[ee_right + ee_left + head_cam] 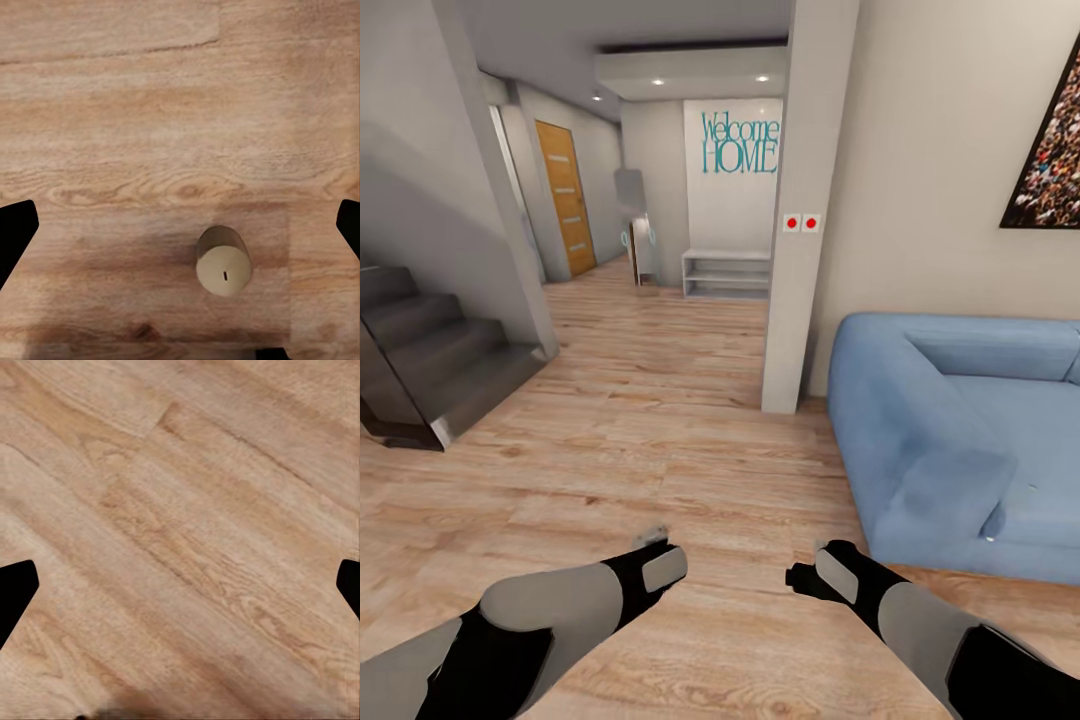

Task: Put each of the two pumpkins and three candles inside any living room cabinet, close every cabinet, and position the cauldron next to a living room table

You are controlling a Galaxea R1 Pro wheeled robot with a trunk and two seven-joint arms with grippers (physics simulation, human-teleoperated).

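Observation:
One candle [223, 261], a short beige cylinder with a dark wick, stands upright on the wooden floor [150, 112]. In the right wrist view it lies below my right gripper [180, 232], whose dark fingertips [15, 236] sit wide apart at the frame's edges, open and empty, well above the candle. My left gripper [180, 592] is open too, with bare floor planks under it. In the head view both forearms reach forward low over the floor, with the left gripper [658, 560] and the right gripper [812, 575] side by side.
A blue sofa [960, 440] stands close at the right, beside a white pillar [800, 250]. Dark stairs [430, 360] rise at the left. A hallway runs ahead to a wooden door [565, 195] and a low white shelf [726, 272].

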